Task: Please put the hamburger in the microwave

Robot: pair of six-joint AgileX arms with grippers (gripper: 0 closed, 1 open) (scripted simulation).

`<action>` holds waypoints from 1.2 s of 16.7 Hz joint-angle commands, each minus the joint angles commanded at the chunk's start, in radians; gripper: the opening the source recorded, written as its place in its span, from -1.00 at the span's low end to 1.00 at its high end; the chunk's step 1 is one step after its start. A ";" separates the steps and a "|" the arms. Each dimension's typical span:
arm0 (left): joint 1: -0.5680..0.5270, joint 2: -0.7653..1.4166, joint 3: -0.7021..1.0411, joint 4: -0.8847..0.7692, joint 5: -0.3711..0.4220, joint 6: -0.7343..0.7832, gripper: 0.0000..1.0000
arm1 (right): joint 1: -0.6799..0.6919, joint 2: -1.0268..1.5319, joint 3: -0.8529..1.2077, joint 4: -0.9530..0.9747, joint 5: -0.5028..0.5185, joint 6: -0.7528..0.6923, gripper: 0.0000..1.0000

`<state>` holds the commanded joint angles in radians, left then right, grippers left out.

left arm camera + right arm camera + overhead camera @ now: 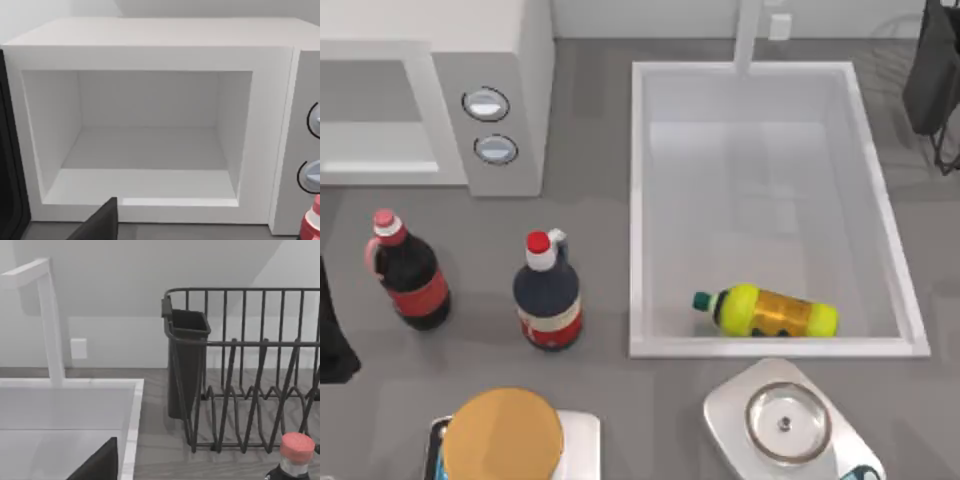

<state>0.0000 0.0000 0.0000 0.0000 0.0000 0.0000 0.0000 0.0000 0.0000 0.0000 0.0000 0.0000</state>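
Hamburger (505, 436): sits at the near edge of the surface, left of centre, on a white block with a blue edge (582, 430); no fingers touch it.
Microwave (470, 60): at the far left corner of the surface, its door open and its white cavity bare in the left wrist view (145, 150); two round dials (486, 104) on the grey panel.
Left arm (332, 335): a dark shape at the top view's left edge, beside the red-capped cola bottle (408, 272); whether its fingers are apart or together I cannot tell.
Right arm (932, 70): not seen in the top view; finger state cannot be told.
Sink contents: a yellow bottle (775, 312) lying on its side near the front wall.
Other things: a dark bottle with a red cap (548, 295) left of the sink; a silver scale (782, 420) in front of it; a dark wire dish rack (250, 370).
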 joint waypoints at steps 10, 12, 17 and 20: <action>0.067 0.376 0.313 -0.265 -0.001 0.018 1.00 | 0.000 0.000 0.000 0.000 0.000 0.000 1.00; 0.090 0.569 0.446 -0.365 -0.001 0.024 1.00 | 0.000 0.000 0.000 0.000 0.000 0.000 1.00; 0.155 1.170 0.807 -0.629 -0.002 0.038 1.00 | 0.000 0.000 0.000 0.000 0.000 0.000 1.00; 0.190 1.472 1.000 -0.765 -0.003 0.046 1.00 | 0.000 0.000 0.000 0.000 0.000 0.000 1.00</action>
<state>0.1903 1.4725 0.9997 -0.7647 -0.0026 0.0463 0.0000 0.0000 0.0000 0.0000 0.0000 0.0000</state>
